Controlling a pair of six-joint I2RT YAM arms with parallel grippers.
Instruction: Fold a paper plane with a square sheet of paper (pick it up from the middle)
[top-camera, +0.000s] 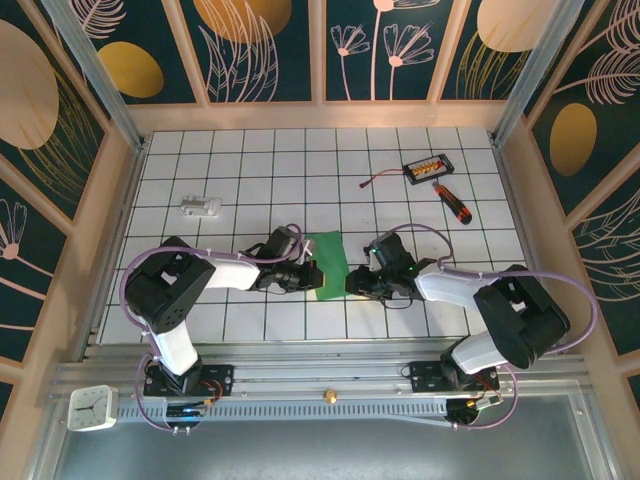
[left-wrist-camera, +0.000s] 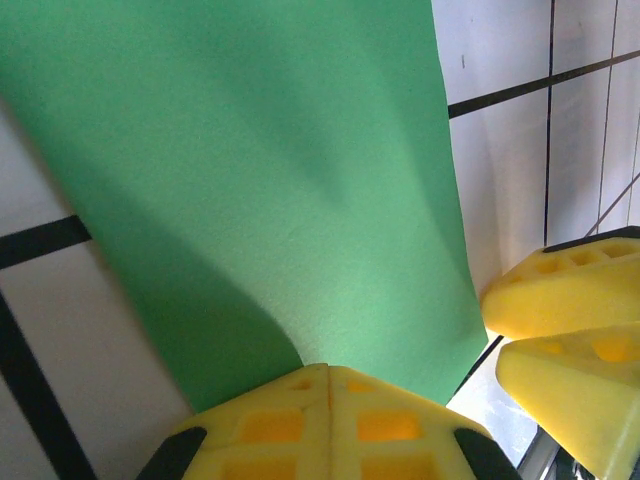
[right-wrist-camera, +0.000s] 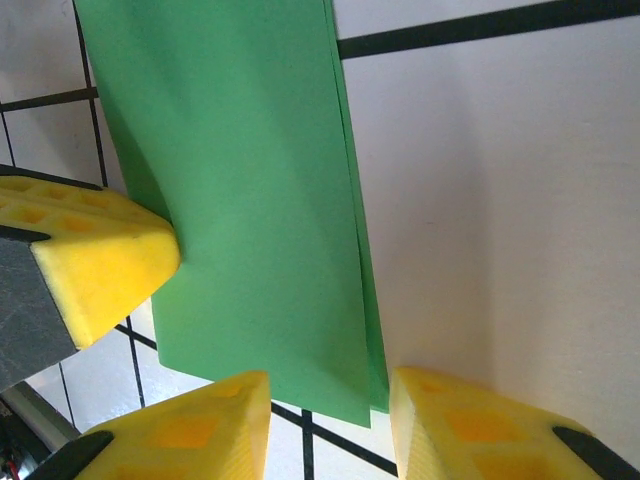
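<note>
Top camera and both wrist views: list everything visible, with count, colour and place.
paper: one, bright green, folded, table centre, between the grippers
box: one, black with orange parts, far right
cable: one, reddish, running left from the box
screwdriver: one, black and orange, beside the box
small part: one, white, far left
clock: one, white, near-left rail
table: one, white tiles, black lines
left gripper: one, yellow fingers, shut, tips at the paper's edge
right gripper: one, yellow fingers, open, astride the paper's corner
</note>
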